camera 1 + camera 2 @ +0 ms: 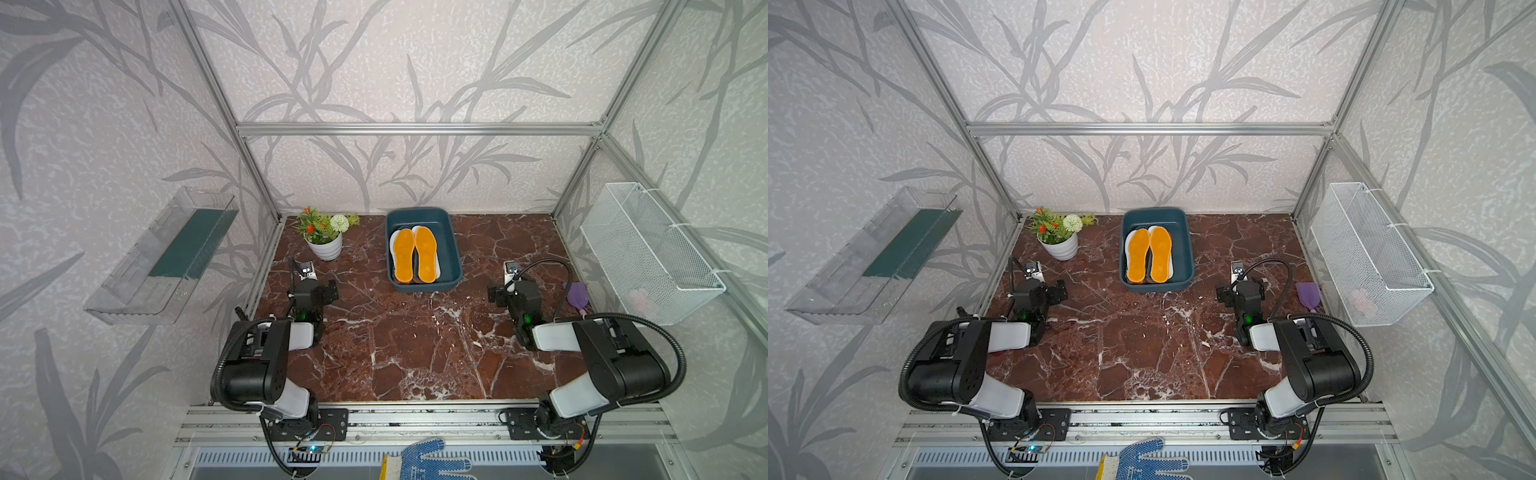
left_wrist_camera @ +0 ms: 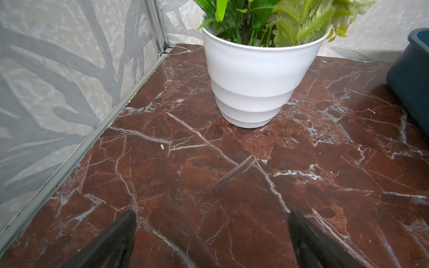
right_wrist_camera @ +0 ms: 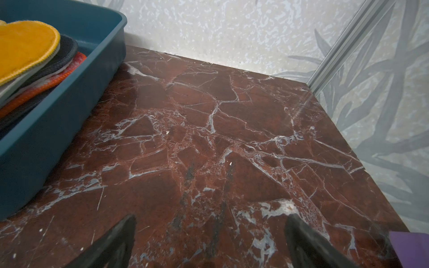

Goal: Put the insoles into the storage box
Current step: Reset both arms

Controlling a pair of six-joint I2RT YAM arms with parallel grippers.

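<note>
The teal storage box [image 1: 454,259] stands at the back middle of the marble table, seen in both top views. Inside it lies a stack of insoles [image 1: 414,254], with two mustard yellow ones side by side on top; white, black and red-orange edges show underneath [image 3: 58,67]. My left gripper [image 2: 212,215] hovers open over bare marble, left of the box [image 2: 411,76] and facing the flower pot. My right gripper [image 3: 210,219] is open too, over bare marble right of the box [image 3: 58,120]. Neither holds anything.
A white pot of artificial flowers [image 1: 326,245] stands at the back left. A purple scoop [image 1: 577,296] lies by the right wall. A white wire basket [image 1: 648,249] hangs on the right, a clear shelf [image 1: 162,257] on the left. A blue-dotted glove [image 1: 428,461] lies below the table's front rail.
</note>
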